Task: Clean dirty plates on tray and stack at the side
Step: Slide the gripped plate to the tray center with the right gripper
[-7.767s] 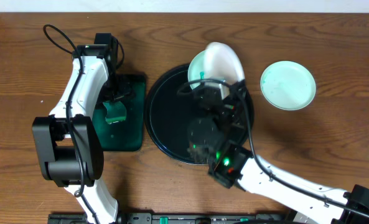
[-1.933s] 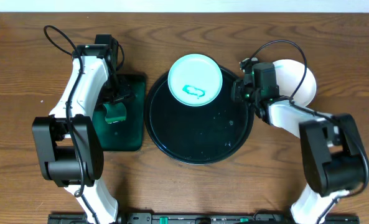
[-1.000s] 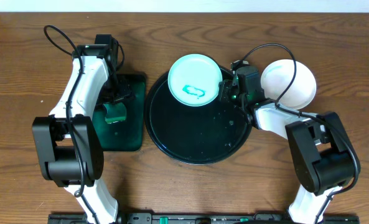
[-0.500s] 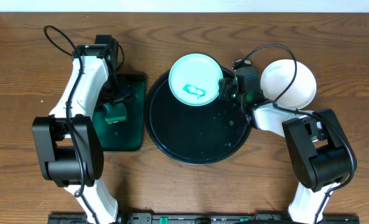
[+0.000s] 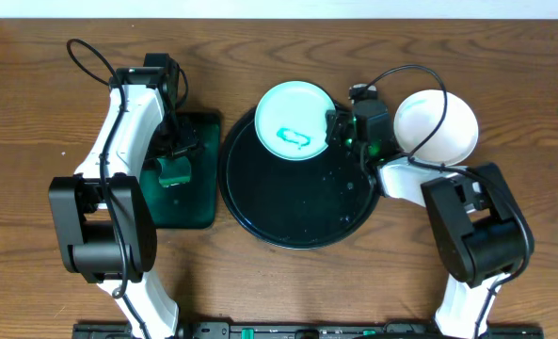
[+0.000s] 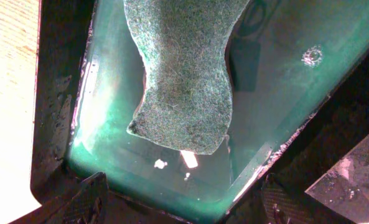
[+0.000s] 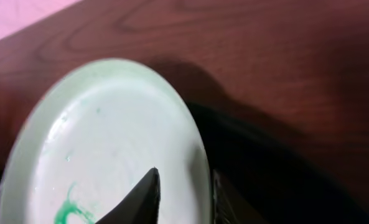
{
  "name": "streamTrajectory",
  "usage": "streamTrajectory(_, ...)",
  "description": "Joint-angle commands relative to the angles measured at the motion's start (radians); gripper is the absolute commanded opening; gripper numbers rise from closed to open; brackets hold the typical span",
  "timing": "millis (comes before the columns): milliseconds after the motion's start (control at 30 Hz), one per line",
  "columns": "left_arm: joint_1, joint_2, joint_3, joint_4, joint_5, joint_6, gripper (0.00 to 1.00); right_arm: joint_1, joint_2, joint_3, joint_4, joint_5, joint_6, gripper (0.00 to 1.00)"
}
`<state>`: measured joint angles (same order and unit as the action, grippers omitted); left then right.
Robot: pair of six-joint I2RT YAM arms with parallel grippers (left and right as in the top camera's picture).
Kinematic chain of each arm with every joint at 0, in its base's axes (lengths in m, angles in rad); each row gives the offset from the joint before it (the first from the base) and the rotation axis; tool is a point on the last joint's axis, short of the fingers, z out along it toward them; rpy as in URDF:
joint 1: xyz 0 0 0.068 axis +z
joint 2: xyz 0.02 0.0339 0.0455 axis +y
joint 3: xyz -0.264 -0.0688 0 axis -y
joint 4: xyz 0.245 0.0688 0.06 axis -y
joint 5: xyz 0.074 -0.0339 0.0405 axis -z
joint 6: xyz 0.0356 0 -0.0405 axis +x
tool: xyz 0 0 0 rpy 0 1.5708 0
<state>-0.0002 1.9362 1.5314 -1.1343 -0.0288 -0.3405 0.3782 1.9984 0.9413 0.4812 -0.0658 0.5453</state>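
Dirty plate [image 5: 294, 121] sits at the tray's [image 5: 260, 202] far rim; right claw [image 7: 184, 198] straddles its right edge, narrow, not yet pinched; a shallow bite could let the plate slip back onto the tray; left claw [image 6: 183, 188] wide over sponge [image 6: 184, 68], left of tray.

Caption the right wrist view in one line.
Right pincer straddles the rim of a green-smeared plate on the black tray.

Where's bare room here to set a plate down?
Free: the lower half of the tray, below the dirty plate; also the table left of the left arm. Crowded: the tray's top right, where the right hand meets the dirty plate, beside the white plate.
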Motion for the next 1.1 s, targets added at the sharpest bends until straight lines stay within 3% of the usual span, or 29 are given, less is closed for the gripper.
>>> streamTrajectory(0, 0.001, 0.005, -0.006, -0.01, -0.005, -0.002, 0.79, 0.014, 0.037, 0.003, 0.005, 0.013, 0.008, 0.21)
streamTrajectory(133, 0.001, 0.005, -0.006, -0.01, -0.005, -0.002, 0.79, 0.016, 0.05, 0.003, 0.002, 0.013, 0.01, 0.13)
streamTrajectory(200, 0.001, 0.005, -0.006, -0.01, -0.005, -0.002, 0.79, 0.015, 0.05, 0.003, 0.002, 0.013, 0.018, 0.02)
streamTrajectory(467, 0.001, 0.005, -0.006, -0.013, -0.005, -0.002, 0.79, 0.016, 0.043, 0.004, -0.011, -0.032, 0.026, 0.01)
streamTrajectory(633, 0.001, 0.005, -0.006, -0.013, -0.005, -0.002, 0.79, 0.016, -0.089, 0.005, -0.209, -0.05, -0.1, 0.01)
streamTrajectory(800, 0.001, 0.005, -0.006, -0.013, -0.005, -0.002, 0.79, 0.016, -0.288, 0.006, -0.562, 0.029, -0.209, 0.01)
streamTrajectory(867, 0.001, 0.005, -0.006, -0.011, -0.005, -0.002, 0.64, 0.016, -0.353, 0.006, -0.717, 0.06, -0.232, 0.01)
streamTrajectory(933, 0.001, 0.005, -0.006, -0.008, -0.005, -0.002, 0.64, 0.016, -0.364, 0.006, -0.796, 0.065, -0.233, 0.01)
streamTrajectory(1067, 0.001, 0.005, -0.006, 0.0, -0.005, -0.002, 0.49, 0.016, -0.309, 0.005, -0.856, 0.064, -0.232, 0.01)
